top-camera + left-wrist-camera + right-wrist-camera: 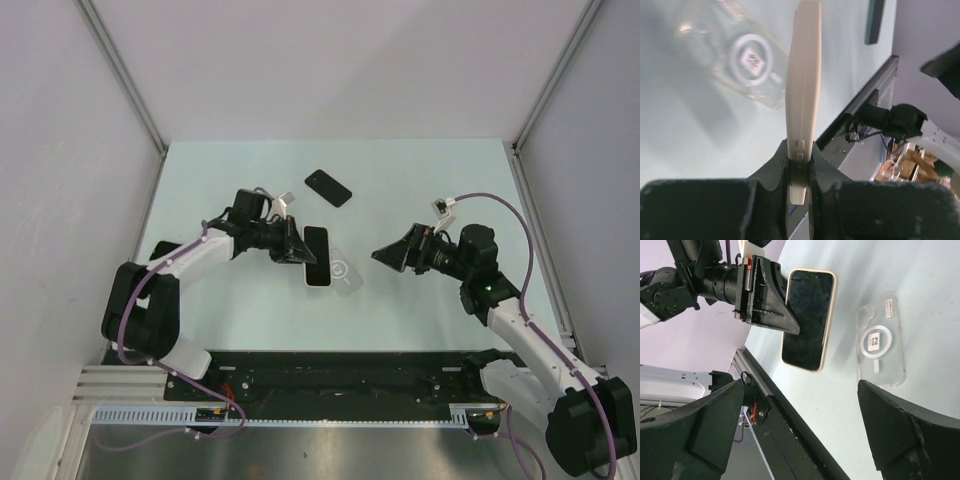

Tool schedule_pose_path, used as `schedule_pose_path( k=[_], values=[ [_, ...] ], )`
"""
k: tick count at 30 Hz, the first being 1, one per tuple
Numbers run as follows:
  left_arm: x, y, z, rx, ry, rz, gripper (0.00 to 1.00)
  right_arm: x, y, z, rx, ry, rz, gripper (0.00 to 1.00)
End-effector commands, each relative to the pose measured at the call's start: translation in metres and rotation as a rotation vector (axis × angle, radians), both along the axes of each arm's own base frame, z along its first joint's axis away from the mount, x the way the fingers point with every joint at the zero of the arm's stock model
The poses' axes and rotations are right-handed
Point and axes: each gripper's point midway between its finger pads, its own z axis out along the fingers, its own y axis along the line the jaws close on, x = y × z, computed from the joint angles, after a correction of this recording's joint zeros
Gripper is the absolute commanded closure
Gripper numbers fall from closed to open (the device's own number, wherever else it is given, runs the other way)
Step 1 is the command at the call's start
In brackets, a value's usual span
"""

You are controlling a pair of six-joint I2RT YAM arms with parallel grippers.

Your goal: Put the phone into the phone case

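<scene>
The phone (807, 320) has a glossy black glass face and a smooth cream frame with a satin sheen. The phone case (880, 342) is clear, glossy plastic with a white printed ring. The table (420, 180) is pale green, smooth and matt. The left gripper (800, 160) and right gripper (386, 256) are matt black plastic, and the fingers (895, 435) are finely grained and scuffed. The dark slab (328, 187) on the far side is black and smooth. The frame post (122, 70) is dull grey metal.

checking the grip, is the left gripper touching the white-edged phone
Touching: the left wrist view shows the left gripper pinching the white-edged phone between its fingers.
</scene>
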Motion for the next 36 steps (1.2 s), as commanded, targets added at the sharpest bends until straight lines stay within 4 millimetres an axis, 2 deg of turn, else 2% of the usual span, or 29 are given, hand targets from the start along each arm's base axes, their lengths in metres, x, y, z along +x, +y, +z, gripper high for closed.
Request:
schedule_pose_path(
  k=[1, 3, 12, 14, 16, 19, 20, 26, 31, 33, 36],
  values=[
    [0.008, 0.04, -0.025, 0.066, 0.046, 0.048, 1.0, 0.002, -0.014, 0.004, -0.035, -0.027, -0.034, 0.0],
    [0.008, 0.05, -0.043, 0.105, 0.092, 0.063, 1.0, 0.001, -0.018, 0.003, -0.035, -0.016, -0.033, 0.0],
    [-0.003, 0.071, -0.088, 0.202, 0.191, 0.076, 1.0, -0.005, -0.022, -0.004, -0.069, -0.013, -0.02, 0.0],
    [-0.005, 0.08, -0.1, 0.268, 0.211, 0.095, 0.92, -0.006, -0.021, -0.004, -0.068, -0.014, -0.015, 0.0],
    [-0.006, 0.086, -0.106, 0.311, 0.215, 0.102, 0.89, -0.006, -0.022, -0.003, -0.068, -0.02, -0.016, 0.0],
    [-0.006, 0.098, -0.114, 0.389, 0.224, 0.124, 0.77, -0.008, -0.023, -0.009, -0.084, 0.009, -0.022, 0.0],
    [-0.005, 0.101, -0.116, 0.413, 0.226, 0.133, 0.7, -0.008, -0.024, -0.011, -0.087, 0.012, -0.025, 0.0],
    [-0.002, 0.111, -0.119, 0.47, 0.226, 0.157, 0.57, -0.009, -0.024, -0.011, -0.087, 0.015, -0.017, 0.0],
    [0.013, 0.13, -0.113, 0.536, 0.196, 0.242, 0.53, -0.008, -0.026, -0.011, -0.088, 0.015, -0.024, 0.0],
    [0.025, 0.14, -0.103, 0.566, 0.151, 0.294, 0.51, -0.008, -0.026, -0.012, -0.087, 0.02, -0.023, 0.0],
    [0.04, 0.143, -0.083, 0.565, 0.079, 0.338, 0.48, -0.008, -0.025, -0.012, -0.084, 0.018, -0.017, 0.0]
  ],
)
